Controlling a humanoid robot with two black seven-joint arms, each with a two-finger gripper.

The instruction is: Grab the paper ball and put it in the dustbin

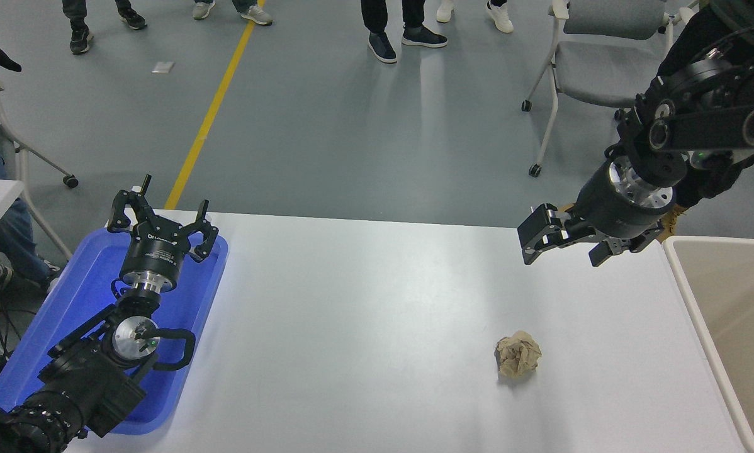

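The paper ball (518,355) lies loose on the white table (364,314), right of centre and toward the near edge, touching nothing.

The right gripper (566,242) hangs above the table's far right part, its black fingers spread apart and holding nothing, aimed nearly straight down. The ball sits well nearer than it and a little to its left. Just right of the gripper, the dustbin (688,283) stands against the table's right edge, only its rim and part of its inside in view.

The left gripper (163,220) rests parked at the far left over a blue tray (81,277), fingers also spread.

Risks, as a judgement: the ball is light, crumpled and unevenly round, so a fingertip landing off-centre could nudge it along the smooth, glossy table instead of closing around it. A weak pinch on a loose fold might let it slip free on the way across, dropping it short of the rim.

The ball is wrinkled tan-brown paper. The bin is smooth beige plastic with a rounded, paler rim. The tray is shallow, glossy and round-cornered.
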